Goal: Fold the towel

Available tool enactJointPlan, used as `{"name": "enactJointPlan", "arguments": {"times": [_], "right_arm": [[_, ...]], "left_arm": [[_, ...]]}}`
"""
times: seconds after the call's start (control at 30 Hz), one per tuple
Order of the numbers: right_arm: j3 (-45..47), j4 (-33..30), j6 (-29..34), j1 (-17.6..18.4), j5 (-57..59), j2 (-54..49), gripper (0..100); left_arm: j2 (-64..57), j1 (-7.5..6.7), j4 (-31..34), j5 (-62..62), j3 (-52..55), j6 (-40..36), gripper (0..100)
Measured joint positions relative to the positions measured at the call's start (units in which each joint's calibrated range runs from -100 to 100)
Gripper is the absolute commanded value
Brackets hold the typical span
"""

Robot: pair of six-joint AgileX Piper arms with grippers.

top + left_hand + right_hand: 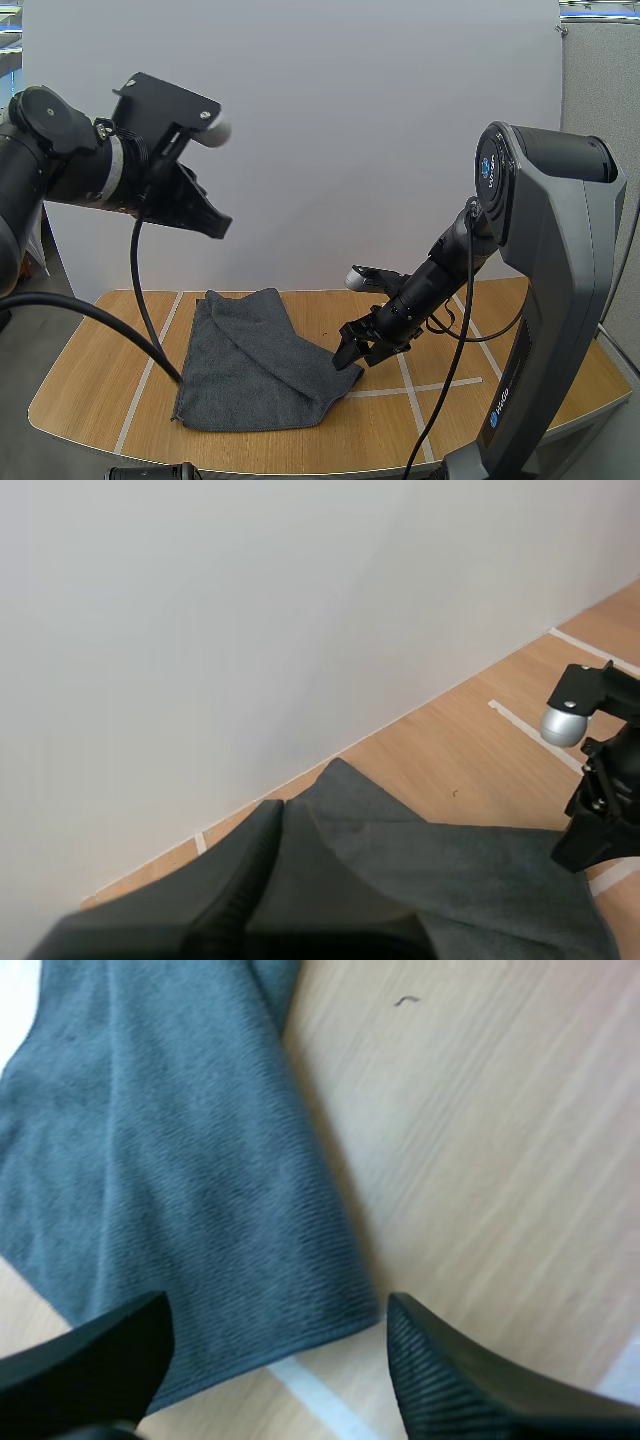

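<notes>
A dark grey towel point(250, 360) lies folded on the wooden table point(90, 390), left of centre, its far corner pointing toward the back wall. My right gripper point(350, 355) hovers low at the towel's right edge, open. In the right wrist view the two fingers point(460, 1380) stand apart, straddling the towel's point(180, 1180) hem, with nothing pinched between them. My left gripper point(207, 217) is raised high above the table's left side, shut on nothing. Its fingers lie together as one dark wedge point(262, 830) over the towel point(430, 860), with the right gripper point(600, 830) beyond.
White tape lines point(420, 390) cross the tabletop, one of them running under the towel's near right corner point(310, 1390). A white wall stands right behind the table. Bare wood lies to the right of the towel and along the front edge.
</notes>
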Motion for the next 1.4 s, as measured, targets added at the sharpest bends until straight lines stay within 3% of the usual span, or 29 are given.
{"name": "enactJointPlan", "arguments": {"times": [0.03, 0.07, 0.1, 0.23, 0.73, 1.4], "right_arm": [[0.0, 0.0, -0.11, 0.0, -0.01, 0.0, 100], [0.0, 0.0, -0.11, 0.0, -0.43, 0.0, 100], [0.0, 0.1, -0.42, 0.0, -2.87, 0.0, 100], [0.0, 0.81, -1.68, 0.0, -5.78, 0.0, 100], [0.0, 3.22, -4.31, 0.0, -6.38, 3.2, 100], [0.0, 4.92, -6.89, 0.0, -4.88, 5.25, 100]], "left_arm": [[0.0, 0.0, 2.1, -4.58, 0.0, -7.43, 0], [-0.1, 0.0, 2.8, -4.58, 0.0, -7.43, 0], [-0.82, 0.0, 4.43, -4.66, 0.0, -13.66, 0], [-5.97, 0.0, 4.43, -3.88, 1.06, -15.87, 0], [-20.17, 0.0, 7.1, -6.27, 7.9, -19.73, 0], [-20.17, 0.0, 10.75, -8.86, 7.9, -22.36, 0]]}}
